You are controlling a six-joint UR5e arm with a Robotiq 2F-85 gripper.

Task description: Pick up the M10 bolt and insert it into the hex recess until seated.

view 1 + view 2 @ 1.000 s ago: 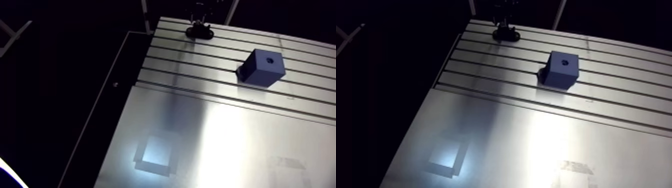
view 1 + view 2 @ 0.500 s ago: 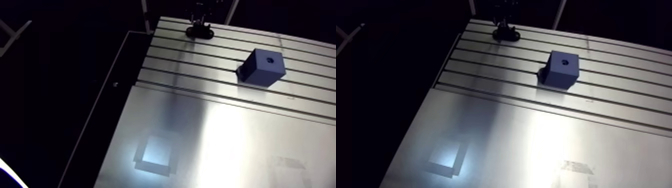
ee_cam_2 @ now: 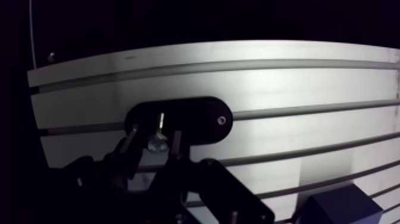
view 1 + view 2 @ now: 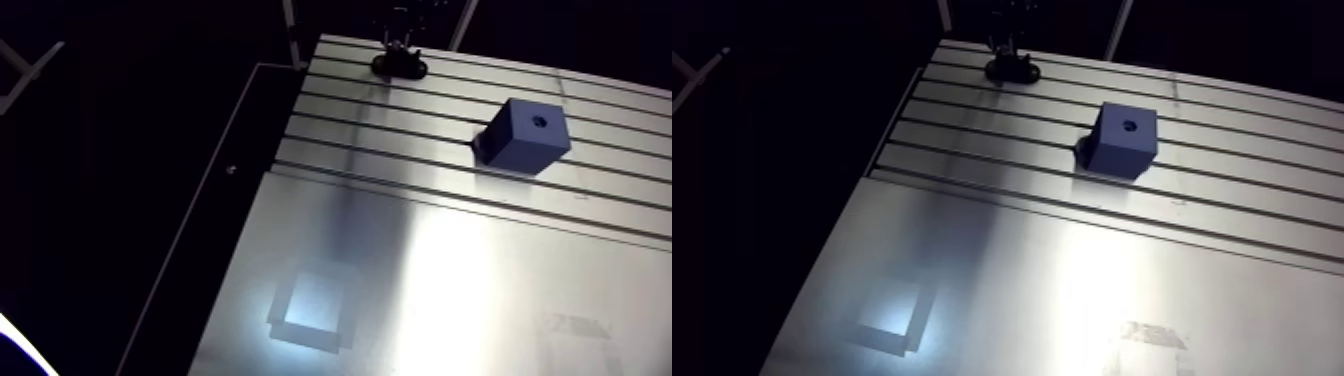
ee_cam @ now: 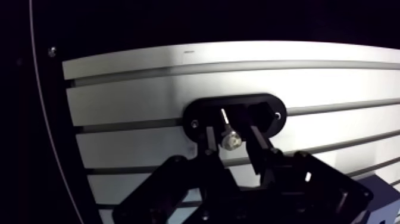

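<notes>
Bolt (image 5: pixel 231 141) sits in a black oval holder (image 5: pixel 269 108) near the slotted table's (image 4: pixel 450 270) far edge. Its shiny head lies between the gripper's (image 5: pixel 232 132) two fingers, which are narrowly parted with a slim gap on each side. A blue block (image 4: pixel 528 135) with a hole in its top stands well apart.

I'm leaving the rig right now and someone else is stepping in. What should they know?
Gripper: open, with the jaws either side of the bolt and a small gap on each side.
Bolt: in the black holder near the table edge.
Block: blue, on the table apart from the holder; the hole in its top has no bolt in it.
Done: gripper lined up on the bolt.
Left: grasp, lift, carry to the block, insert until seated.
</notes>
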